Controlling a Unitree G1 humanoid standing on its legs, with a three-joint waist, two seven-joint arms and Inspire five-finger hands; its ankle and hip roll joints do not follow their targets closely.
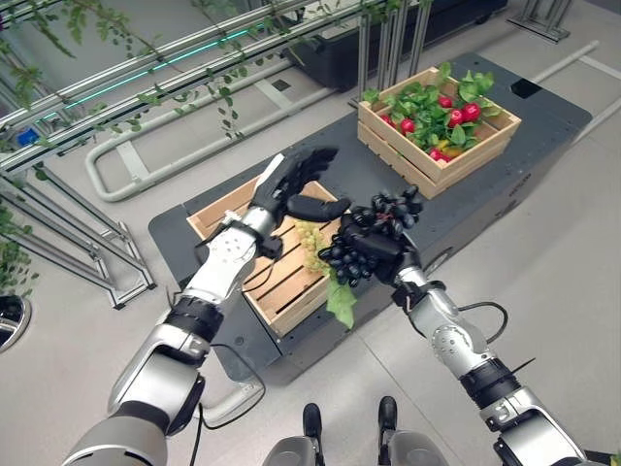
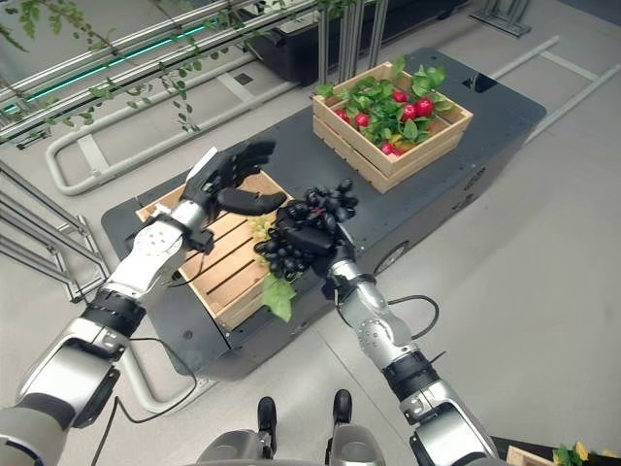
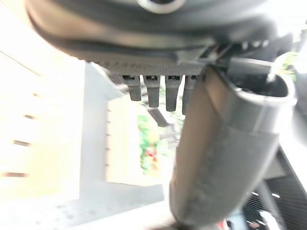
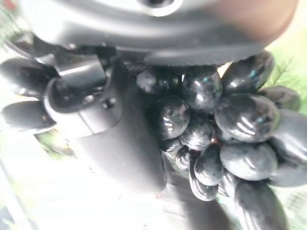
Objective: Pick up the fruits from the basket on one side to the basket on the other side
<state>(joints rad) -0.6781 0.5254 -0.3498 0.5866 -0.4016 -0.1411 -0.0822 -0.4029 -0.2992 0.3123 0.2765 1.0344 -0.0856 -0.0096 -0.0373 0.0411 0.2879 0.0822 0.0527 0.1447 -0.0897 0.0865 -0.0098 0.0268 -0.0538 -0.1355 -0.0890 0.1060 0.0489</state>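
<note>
Left eye view, centre of frame: right hand (image 1: 374,245) closed around a bunch of black grapes (image 1: 361,254), thumb and fingers wrapped over the cluster, more dark berries spilling out above and below the grip. Bunch held above the right edge of the near wooden crate (image 1: 281,282), at the middle of the frame; lifted clear of the crate. Green leaf (image 1: 341,301) hanging just below the bunch, over the crate's front corner. Pale green grapes (image 1: 310,241) lying inside the near crate, just left of the dark bunch.

Right wrist view: glossy black grapes pressed against the palm, thumb (image 4: 112,139) laid across them.

Left hand (image 1: 291,184) just above centre, over the far side of the near crate, fingers spread straight, thumb standing out toward the dark bunch, holding nothing. Left wrist view: fingers (image 3: 153,91) in a straight row, thumb alongside, nothing between them.

Upper right of frame: second wooden crate (image 1: 437,160) filled with green leaves and red fruits (image 1: 456,115), well apart from both hands. Both crates resting on a dark grey platform (image 1: 524,184) running from lower left to upper right. Metal rails with trailing green vines (image 1: 184,92) across the upper left.
</note>
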